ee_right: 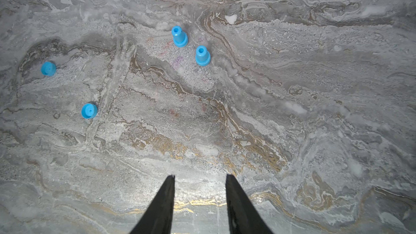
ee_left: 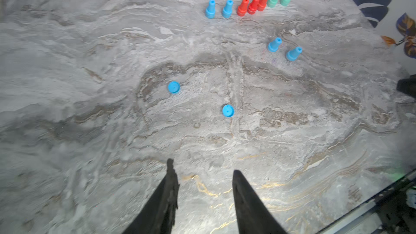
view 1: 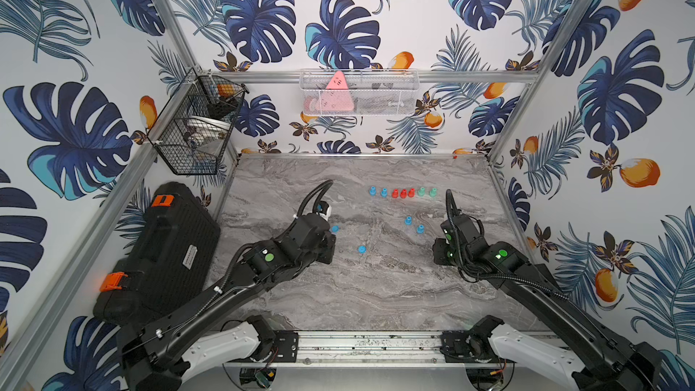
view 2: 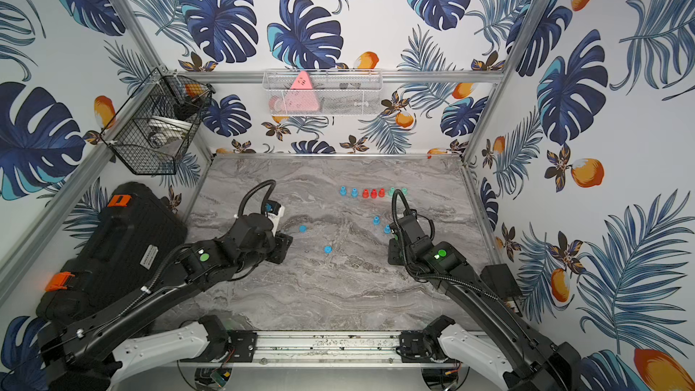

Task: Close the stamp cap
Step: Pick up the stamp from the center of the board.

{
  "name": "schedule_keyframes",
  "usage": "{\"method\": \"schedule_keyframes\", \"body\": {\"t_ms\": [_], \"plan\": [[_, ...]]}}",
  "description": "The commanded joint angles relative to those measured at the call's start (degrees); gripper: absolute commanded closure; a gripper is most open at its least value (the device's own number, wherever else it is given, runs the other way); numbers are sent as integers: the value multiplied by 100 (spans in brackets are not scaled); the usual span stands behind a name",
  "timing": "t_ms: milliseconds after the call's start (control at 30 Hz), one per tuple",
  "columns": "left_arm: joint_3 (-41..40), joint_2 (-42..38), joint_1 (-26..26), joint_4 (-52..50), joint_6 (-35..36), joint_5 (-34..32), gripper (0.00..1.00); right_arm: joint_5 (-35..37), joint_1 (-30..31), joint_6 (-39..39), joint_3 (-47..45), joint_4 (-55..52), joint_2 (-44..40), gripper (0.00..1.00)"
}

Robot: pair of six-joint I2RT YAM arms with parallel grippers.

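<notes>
- Grey marble-patterned tabletop [view 1: 338, 295]: carries every item below.
- Row of small tapered plastic stamps [ee_left: 247, 5]: two blue, three red, two green, upright and close together along the far edge, right of the middle. Judged not part of the present work.
- Far loose blue stamp [ee_right: 179, 36] and near loose blue stamp [ee_right: 202, 55]: tapered plastic, upright on their wide ends, just beside each other, between the row and the near edge.
- Far blue round cap [ee_left: 174, 87] and near blue round cap [ee_left: 228, 110]: flat on the surface left of the middle, well apart from both loose stamps. Which face lies up cannot be told.
- Left gripper [ee_left: 203, 167]: black fingers parted, released, nothing between them; above the surface near the caps.
- Right gripper [ee_right: 200, 176]: fingers parted, released, empty; toward the right edge, short of the loose stamps.
- Step in hand, as judged: approach, no piece taken yet.
- Next move, as judged: pinch a cap or a loose stamp squarely, then line up cap with wide end before pressing.
</notes>
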Motion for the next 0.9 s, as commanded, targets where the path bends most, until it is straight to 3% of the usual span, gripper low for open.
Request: {"method": "schedule_keyframes", "body": {"t_ms": [0,200,467,867], "plan": [[-267,-479,152,-492,314,-325,55,89,-23,90,70,-76,138,59],[-985,-1173,378,-316,158,158,55,-61,-85,140,19,41,461,59],[-1004,-1374,383,-259,224,65,54,-132,-203,-11,295,144,1092,60],[-1025,-1573,377,-204,233,206,55,-1133,-1118,-402,1588,381,2488,60]]}}
